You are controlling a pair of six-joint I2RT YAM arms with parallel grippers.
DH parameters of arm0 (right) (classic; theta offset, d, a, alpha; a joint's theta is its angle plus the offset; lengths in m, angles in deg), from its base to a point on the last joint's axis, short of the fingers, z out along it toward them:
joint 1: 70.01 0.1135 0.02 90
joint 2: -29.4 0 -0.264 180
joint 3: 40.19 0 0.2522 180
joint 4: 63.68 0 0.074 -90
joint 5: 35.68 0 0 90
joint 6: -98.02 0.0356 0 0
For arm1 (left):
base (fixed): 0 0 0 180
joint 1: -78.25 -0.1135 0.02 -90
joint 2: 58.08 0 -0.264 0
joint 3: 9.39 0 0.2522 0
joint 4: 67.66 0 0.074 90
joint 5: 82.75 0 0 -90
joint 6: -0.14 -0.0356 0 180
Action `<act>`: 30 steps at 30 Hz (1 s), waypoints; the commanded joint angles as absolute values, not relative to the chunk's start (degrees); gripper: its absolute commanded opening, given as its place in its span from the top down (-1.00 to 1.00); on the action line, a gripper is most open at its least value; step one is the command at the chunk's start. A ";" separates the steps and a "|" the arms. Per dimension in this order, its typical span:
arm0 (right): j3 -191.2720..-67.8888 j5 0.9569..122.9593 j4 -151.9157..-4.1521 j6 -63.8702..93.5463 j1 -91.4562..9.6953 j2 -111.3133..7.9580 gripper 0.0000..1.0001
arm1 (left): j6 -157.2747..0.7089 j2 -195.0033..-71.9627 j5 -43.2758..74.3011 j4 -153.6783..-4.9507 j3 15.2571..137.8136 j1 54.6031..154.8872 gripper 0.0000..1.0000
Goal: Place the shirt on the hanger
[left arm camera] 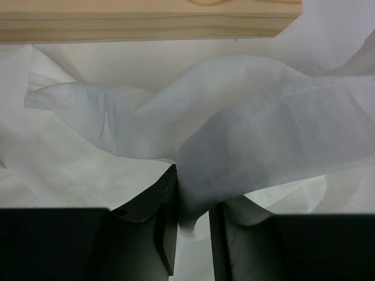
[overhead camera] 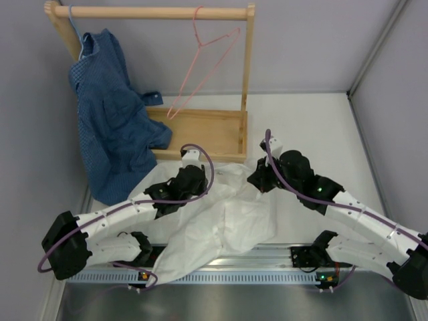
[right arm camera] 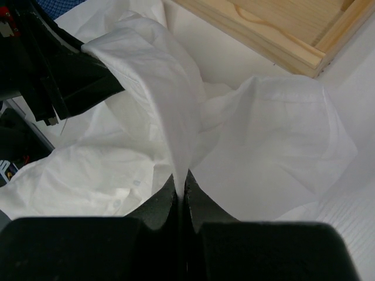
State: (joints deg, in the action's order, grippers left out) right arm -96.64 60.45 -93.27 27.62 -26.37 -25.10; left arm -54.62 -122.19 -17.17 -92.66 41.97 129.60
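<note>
The white shirt lies crumpled on the table in front of the arms, one part trailing over the near edge. My left gripper is at its far edge, its fingers closed on a thick fold of the shirt; in the left wrist view the gripper holds that fold between the fingertips. My right gripper is shut on a thin raised fold of the shirt, pinched at the fingertips of the gripper. The pink wire hanger hangs tilted from the wooden rail, apart from both grippers.
A wooden clothes rack stands at the back, its tray base just beyond the shirt. A blue checked shirt hangs on a pale blue hanger at the rack's left. The left gripper shows in the right wrist view.
</note>
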 commanded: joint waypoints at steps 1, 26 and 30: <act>-96.57 60.13 -89.39 27.71 -27.12 -25.09 1.00 | -52.86 -121.62 -18.85 -91.79 43.48 129.40 0.43; -105.19 55.19 -93.26 27.45 -27.56 -29.04 0.93 | -50.48 -116.36 -16.74 -85.81 34.60 129.49 1.00; -105.10 61.94 -93.26 26.04 -27.56 -29.40 0.29 | -51.10 -112.40 -16.57 -90.19 36.71 129.49 1.00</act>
State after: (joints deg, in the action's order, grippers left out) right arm -102.92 57.37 -93.82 27.47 -26.54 -29.88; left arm -49.96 -115.53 -16.17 -89.65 34.19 129.60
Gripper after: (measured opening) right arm 0.319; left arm 0.023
